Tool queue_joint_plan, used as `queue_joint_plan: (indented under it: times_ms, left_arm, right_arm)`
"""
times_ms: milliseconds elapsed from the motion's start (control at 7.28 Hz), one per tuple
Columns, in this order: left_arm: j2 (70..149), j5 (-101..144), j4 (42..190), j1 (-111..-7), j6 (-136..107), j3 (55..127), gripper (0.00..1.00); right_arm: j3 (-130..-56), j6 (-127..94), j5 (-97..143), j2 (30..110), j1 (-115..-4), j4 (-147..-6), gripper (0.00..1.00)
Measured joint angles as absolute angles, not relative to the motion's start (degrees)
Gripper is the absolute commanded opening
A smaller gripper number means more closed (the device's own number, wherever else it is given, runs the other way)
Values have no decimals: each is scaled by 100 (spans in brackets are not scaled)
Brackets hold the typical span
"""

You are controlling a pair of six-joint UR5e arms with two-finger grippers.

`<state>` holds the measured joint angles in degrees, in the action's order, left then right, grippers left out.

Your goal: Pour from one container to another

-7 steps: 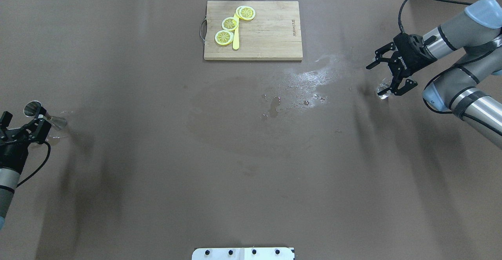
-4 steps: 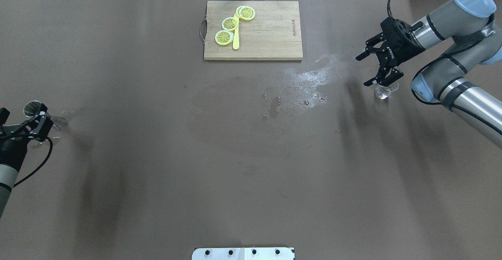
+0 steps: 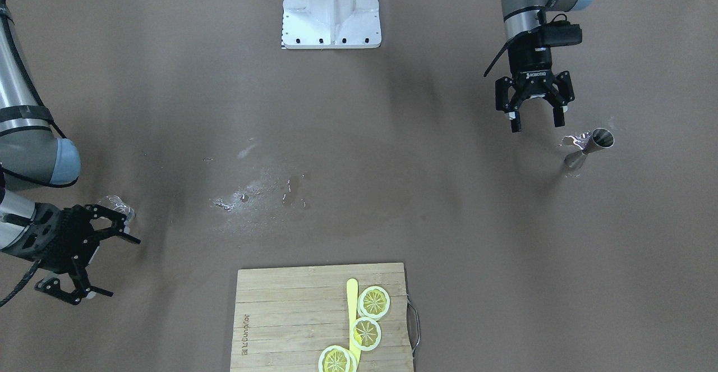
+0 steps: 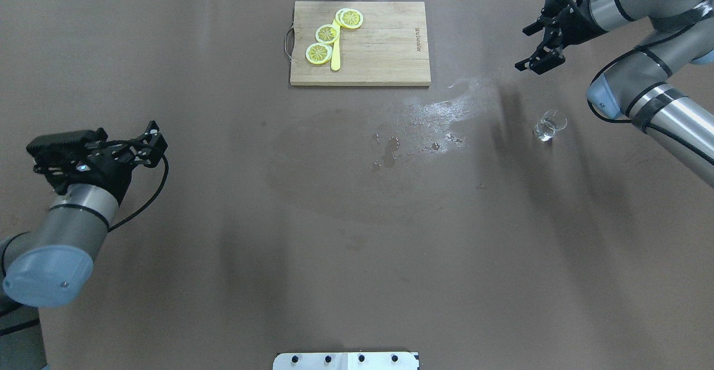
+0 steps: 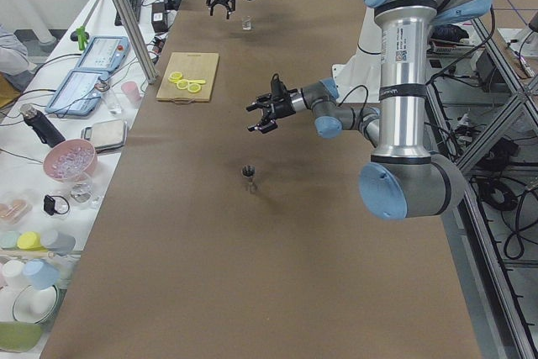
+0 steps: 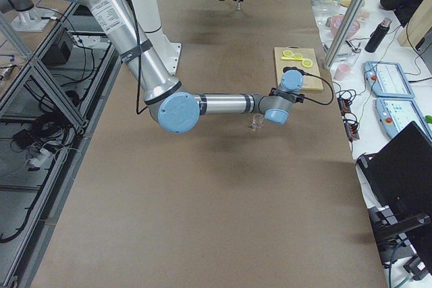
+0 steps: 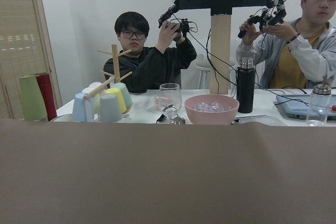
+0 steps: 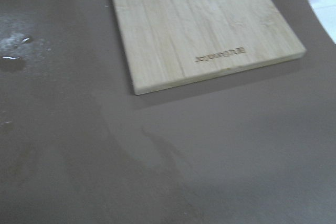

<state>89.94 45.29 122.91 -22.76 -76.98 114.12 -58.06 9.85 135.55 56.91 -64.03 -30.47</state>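
A small clear glass (image 4: 549, 125) (image 3: 119, 203) stands alone on the brown table at my right. My right gripper (image 4: 536, 46) (image 3: 120, 267) hangs open beyond it, well clear and toward the far edge. A steel jigger (image 3: 589, 146) (image 5: 249, 176) stands at my left; in the overhead view my left arm hides it. My left gripper (image 3: 535, 115) (image 4: 153, 144) is open, raised and apart from the jigger, with nothing between its fingers.
A wooden cutting board (image 4: 385, 46) (image 8: 199, 30) with lemon slices (image 4: 326, 34) and a yellow knife lies at the far middle. A water spill (image 4: 435, 113) wets the cloth between board and glass. Cups, a bowl and operators are beyond the table's far edge.
The right gripper rose and drew back from the glass toward the far edge. The left gripper lifted off beside the jigger and swung inward. Both stayed open.
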Motion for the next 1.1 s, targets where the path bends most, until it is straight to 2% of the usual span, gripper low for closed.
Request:
queue_joint_plan:
  times_ms: [275, 549, 824, 1099]
  left_arm:
    - [9428, 6515, 12283, -3421, -5837, 11278, 99]
    - [9592, 8739, 12287, -4997, -4960, 10853, 99]
    - [9598, 11364, 12256, -6797, -4824, 10086, 99]
    - [9543, 13307, 11901, -8091, -4801, 9332, 99]
  right_arm:
    - [-5989, 953, 13173, 5713, -6714, -4144, 100]
    - [-6196, 945, 13072, 5834, -7039, -5429, 100]
    - [-6683, 934, 13132, 6114, -7365, -6862, 100]
    - [-7111, 924, 12980, 6491, -7625, -7920, 100]
